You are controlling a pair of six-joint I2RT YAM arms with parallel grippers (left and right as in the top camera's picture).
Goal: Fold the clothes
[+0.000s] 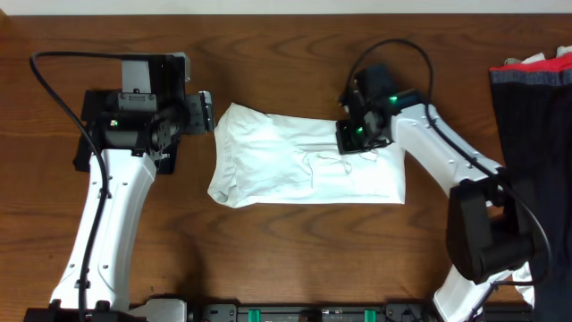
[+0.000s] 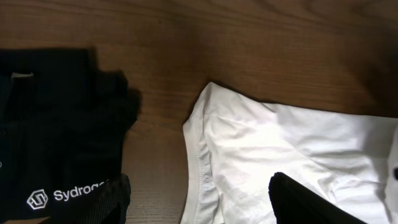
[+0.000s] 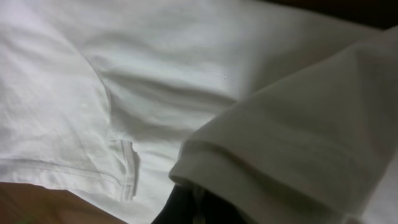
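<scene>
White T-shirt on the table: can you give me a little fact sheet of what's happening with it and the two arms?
Garment: white T-shirt, partly folded, on the wooden table
Right gripper: appears closed on a fold near the shirt's upper right
Left gripper: open, empty, beside the shirt's left edge
Nearby: black shirt lettered "Sydrogen" to the left; dark clothes at the table's right edge

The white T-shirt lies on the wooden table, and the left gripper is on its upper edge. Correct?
No. The right gripper is on the upper edge of the white T-shirt, which does lie on the wooden table. The overhead view shows the left gripper beside the shirt's corner.
</scene>
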